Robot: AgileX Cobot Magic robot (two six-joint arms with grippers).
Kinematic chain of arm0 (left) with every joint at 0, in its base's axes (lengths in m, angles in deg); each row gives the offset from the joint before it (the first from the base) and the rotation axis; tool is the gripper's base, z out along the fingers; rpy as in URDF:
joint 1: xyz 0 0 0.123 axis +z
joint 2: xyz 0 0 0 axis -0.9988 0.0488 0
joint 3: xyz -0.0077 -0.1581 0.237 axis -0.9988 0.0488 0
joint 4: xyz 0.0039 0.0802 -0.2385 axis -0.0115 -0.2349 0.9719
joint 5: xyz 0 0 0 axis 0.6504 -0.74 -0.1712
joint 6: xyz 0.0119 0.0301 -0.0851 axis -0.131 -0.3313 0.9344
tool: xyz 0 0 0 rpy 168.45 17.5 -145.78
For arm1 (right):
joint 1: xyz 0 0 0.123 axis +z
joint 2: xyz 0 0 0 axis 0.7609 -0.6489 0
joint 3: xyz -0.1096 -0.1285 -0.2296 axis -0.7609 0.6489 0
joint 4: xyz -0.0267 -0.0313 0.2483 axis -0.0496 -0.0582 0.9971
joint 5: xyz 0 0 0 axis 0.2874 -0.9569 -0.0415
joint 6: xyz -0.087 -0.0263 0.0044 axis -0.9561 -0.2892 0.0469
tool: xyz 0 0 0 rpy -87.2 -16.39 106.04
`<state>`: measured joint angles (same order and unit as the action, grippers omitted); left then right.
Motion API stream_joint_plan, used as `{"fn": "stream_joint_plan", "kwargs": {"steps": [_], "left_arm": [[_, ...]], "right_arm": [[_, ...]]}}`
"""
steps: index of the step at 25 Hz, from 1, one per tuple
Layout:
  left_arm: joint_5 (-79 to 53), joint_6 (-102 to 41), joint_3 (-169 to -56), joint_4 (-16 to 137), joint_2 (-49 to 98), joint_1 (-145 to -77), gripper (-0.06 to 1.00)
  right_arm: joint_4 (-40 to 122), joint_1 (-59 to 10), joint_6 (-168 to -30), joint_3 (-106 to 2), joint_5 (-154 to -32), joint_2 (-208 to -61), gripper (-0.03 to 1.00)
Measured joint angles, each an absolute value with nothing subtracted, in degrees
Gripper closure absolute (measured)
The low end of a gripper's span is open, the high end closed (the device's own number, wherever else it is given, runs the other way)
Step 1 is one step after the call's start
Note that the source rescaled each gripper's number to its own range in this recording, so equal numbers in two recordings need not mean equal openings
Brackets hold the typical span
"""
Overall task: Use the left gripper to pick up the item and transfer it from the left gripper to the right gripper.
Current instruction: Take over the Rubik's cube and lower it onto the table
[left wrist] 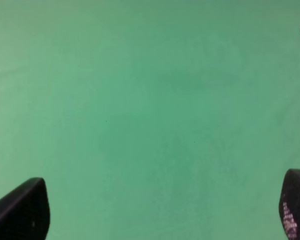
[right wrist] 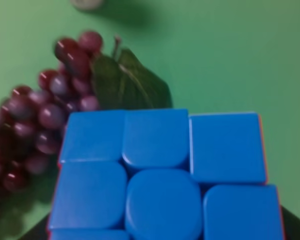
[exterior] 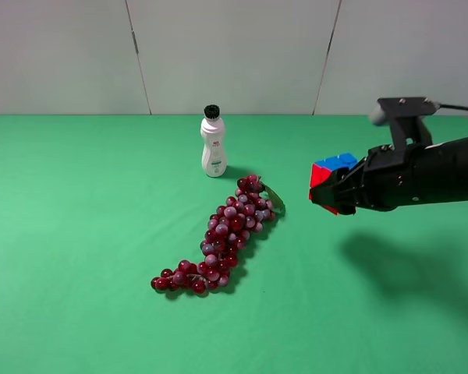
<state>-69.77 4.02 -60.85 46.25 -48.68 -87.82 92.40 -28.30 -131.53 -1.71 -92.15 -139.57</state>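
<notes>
The puzzle cube [exterior: 332, 171] shows blue and red faces and hangs above the green table at the right, held in my right gripper [exterior: 327, 196], which is shut on it. In the right wrist view its blue face [right wrist: 160, 175] fills the lower frame and hides the fingers almost fully. My left gripper [left wrist: 157, 215] is open and empty over bare green cloth, with only its two black fingertips [left wrist: 20, 210] showing. The left arm is out of the exterior high view.
A red grape bunch [exterior: 222, 238] with a green leaf lies mid-table, just left of the cube; it also shows in the right wrist view [right wrist: 40, 115]. A white bottle [exterior: 213, 142] with a black cap stands behind it. A white wall bounds the far edge.
</notes>
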Motion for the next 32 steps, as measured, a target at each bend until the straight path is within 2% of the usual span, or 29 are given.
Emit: {"fn": "stream_joint_plan", "kwargs": {"steps": [10,17,28,29,30,31,32], "left_arm": [[-69.77,4.02,-60.85,46.16,-48.68,-87.82,0.15],[-69.77,4.02,-60.85,46.16,-48.68,-87.82,0.15],[-69.77,4.02,-60.85,46.11,-48.68,-87.82,0.17],[-69.77,4.02,-60.85,46.11,-48.68,-87.82,0.17],[-69.77,4.02,-60.85,46.11,-48.68,-87.82,0.17],[-69.77,4.02,-60.85,46.11,-48.68,-87.82,0.17],[-69.77,4.02,-60.85,46.11,-48.68,-87.82,0.18]], "right_arm": [[91.95,-36.75,-130.71,-1.76,-85.78,-148.39,0.97],[91.95,-37.36,-130.71,-1.79,-80.97,-153.49,0.97],[91.95,-37.36,-130.71,-1.79,-80.79,-154.08,0.97],[91.95,-37.36,-130.71,-1.79,-80.79,-154.08,0.93],[91.95,-37.36,-130.71,-1.79,-80.79,-154.08,0.72],[91.95,-37.36,-130.65,-1.79,-80.79,-154.08,0.42],[91.95,-37.36,-130.46,-1.79,-80.79,-154.08,0.26]]}}
